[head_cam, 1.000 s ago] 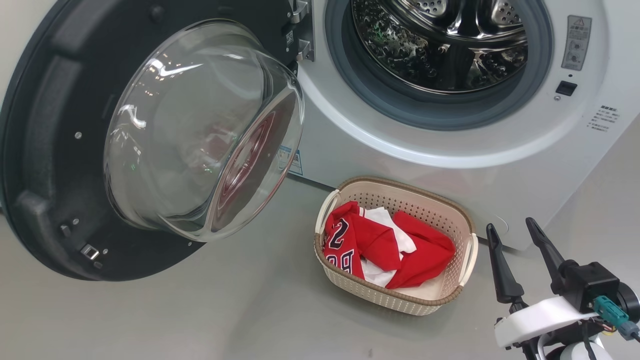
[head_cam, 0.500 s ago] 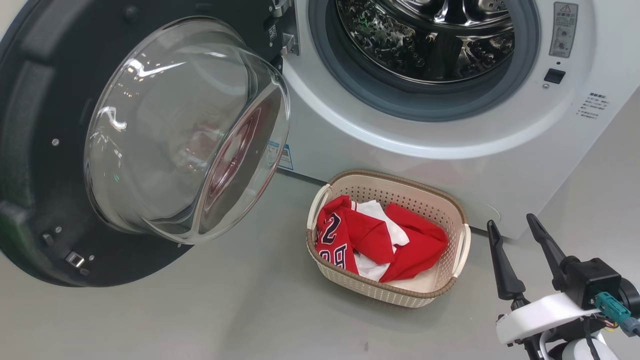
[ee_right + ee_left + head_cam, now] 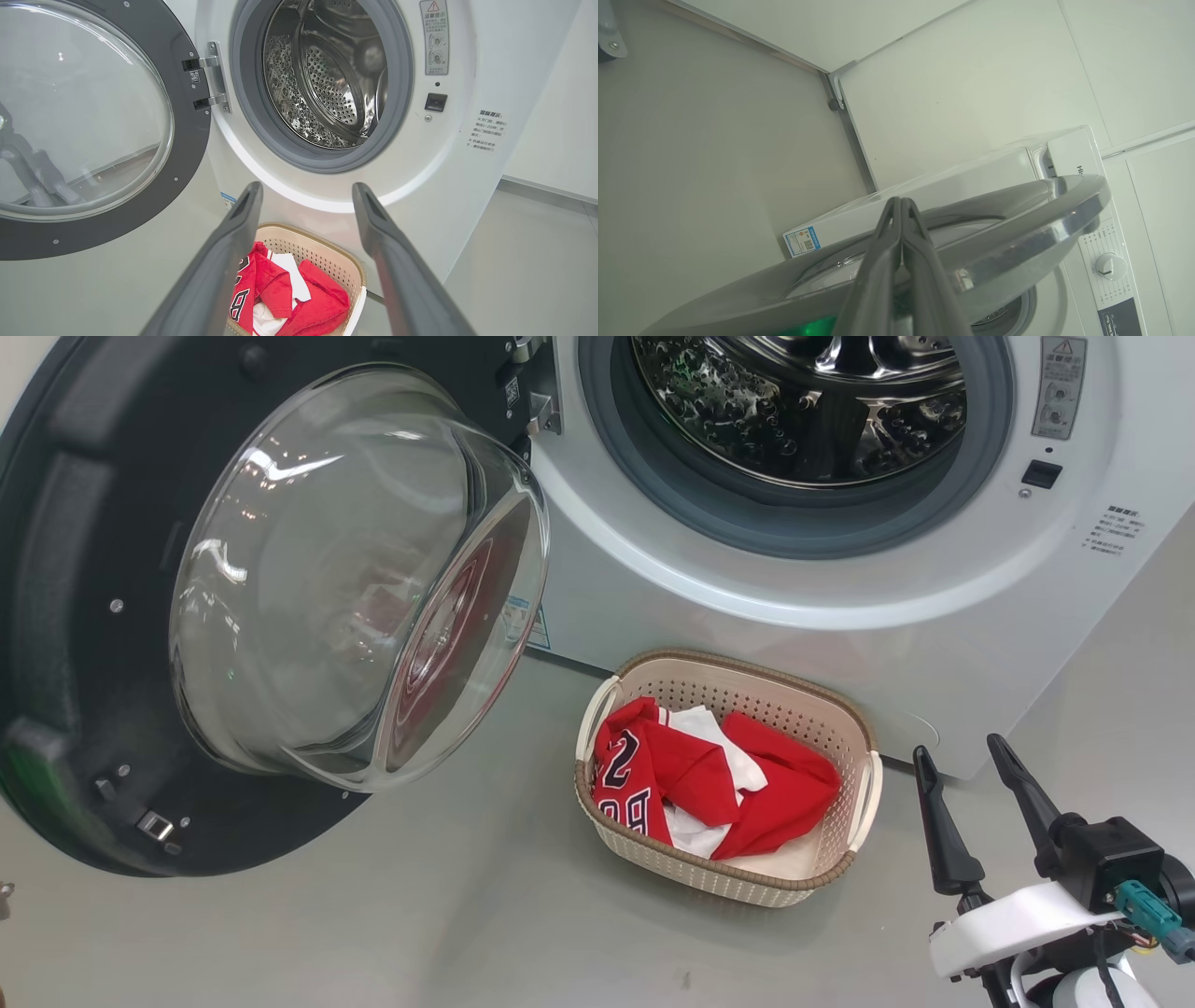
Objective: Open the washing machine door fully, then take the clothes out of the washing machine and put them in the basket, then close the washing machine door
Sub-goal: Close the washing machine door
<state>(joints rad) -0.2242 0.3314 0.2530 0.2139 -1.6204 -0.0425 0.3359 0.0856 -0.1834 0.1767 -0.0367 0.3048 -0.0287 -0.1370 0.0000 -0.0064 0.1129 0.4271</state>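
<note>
The washing machine door (image 3: 89, 616) hangs swung out to the left, its glass bowl (image 3: 355, 579) bulging toward me. The washing machine (image 3: 747, 635) shows a bare steel drum (image 3: 803, 401) with no fabric in sight. On the floor in front stands the basket (image 3: 738, 665) with the red and white clothes (image 3: 700, 784) piled inside. My right gripper (image 3: 962, 756) is open to the basket's right, holding nothing; in its wrist view the right gripper (image 3: 306, 191) frames the basket (image 3: 322, 242). My left gripper (image 3: 900, 201) is shut, its fingers lying along the door's (image 3: 1017, 224) outer side.
Grey floor (image 3: 420, 915) spreads in front of the machine and around the basket. A white wall (image 3: 971, 84) runs behind the machine, with a control dial (image 3: 1111, 266) on its top panel. The door latch socket (image 3: 1041, 474) sits right of the opening.
The head view has shifted slightly, so everything sits a little left and higher. The door has swung a little toward closing; basket, clothes and right gripper show no clear move of their own.
</note>
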